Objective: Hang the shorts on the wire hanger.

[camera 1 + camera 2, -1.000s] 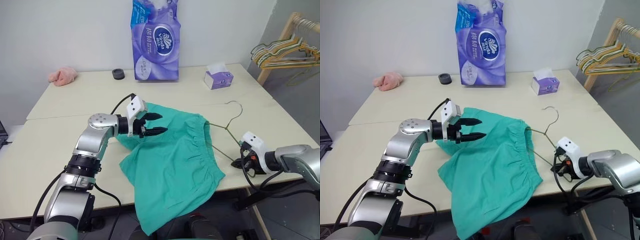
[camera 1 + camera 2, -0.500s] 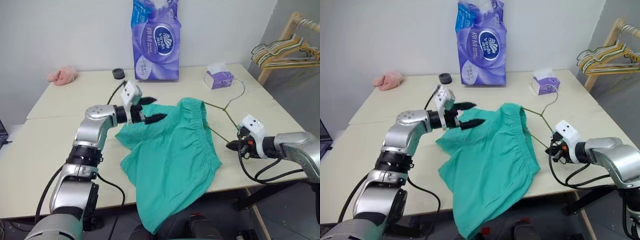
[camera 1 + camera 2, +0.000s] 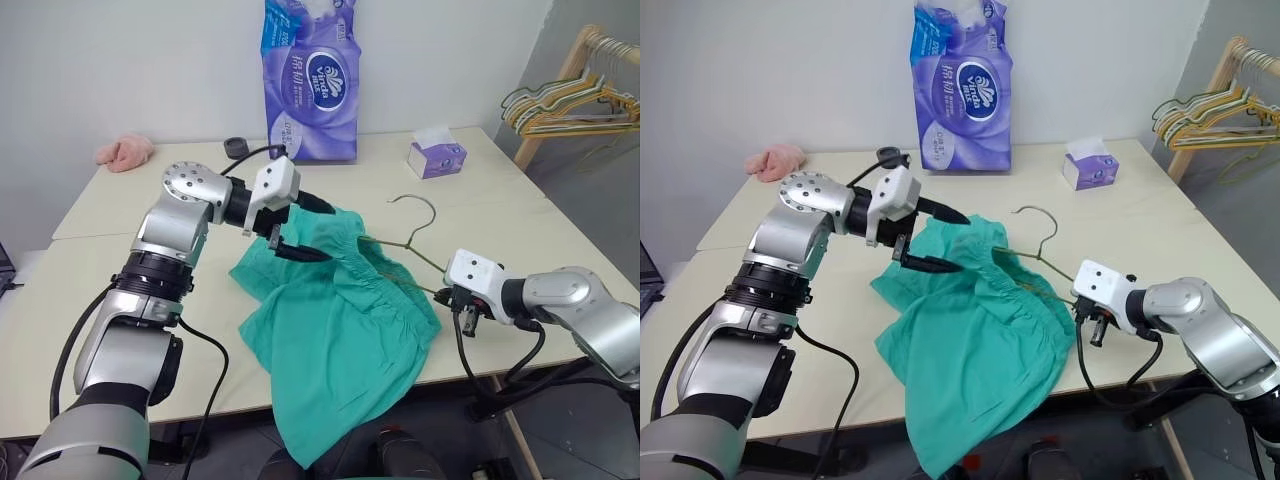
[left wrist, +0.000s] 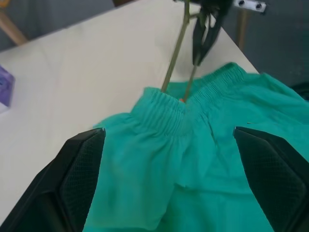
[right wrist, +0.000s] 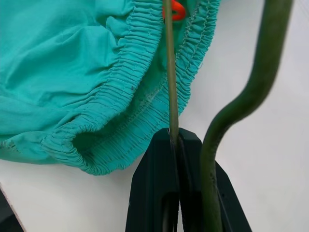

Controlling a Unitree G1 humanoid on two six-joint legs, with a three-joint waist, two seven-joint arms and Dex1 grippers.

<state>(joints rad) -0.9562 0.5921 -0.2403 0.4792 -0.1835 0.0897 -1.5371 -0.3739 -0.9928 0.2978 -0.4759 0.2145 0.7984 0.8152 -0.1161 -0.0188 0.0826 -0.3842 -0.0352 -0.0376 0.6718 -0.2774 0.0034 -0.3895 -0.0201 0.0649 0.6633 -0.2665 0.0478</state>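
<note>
The teal shorts (image 3: 340, 320) lie crumpled on the table (image 3: 120, 290), with one leg hanging over the front edge. The wire hanger (image 3: 415, 205) is tilted up, its hook to the back, and one of its arms runs into the gathered waistband (image 5: 140, 82). My right gripper (image 3: 455, 298) is shut on the hanger's wire (image 5: 169, 72) just right of the waistband. My left gripper (image 3: 303, 228) stands wide open over the shorts' back left edge, one finger above the other. Nothing is between its fingers (image 4: 72, 179).
At the back of the table stand a purple tissue pack (image 3: 310, 80), a small tissue box (image 3: 437, 155) and a black round thing (image 3: 237, 148). A pink cloth lump (image 3: 125, 150) lies at the back left. A wooden rack with several hangers (image 3: 570, 100) stands off the table's right.
My right gripper carried the hanger to the left and up, turning it so one arm now sits in the waistband. My left gripper rose, rolled and opened wider above the shorts.
</note>
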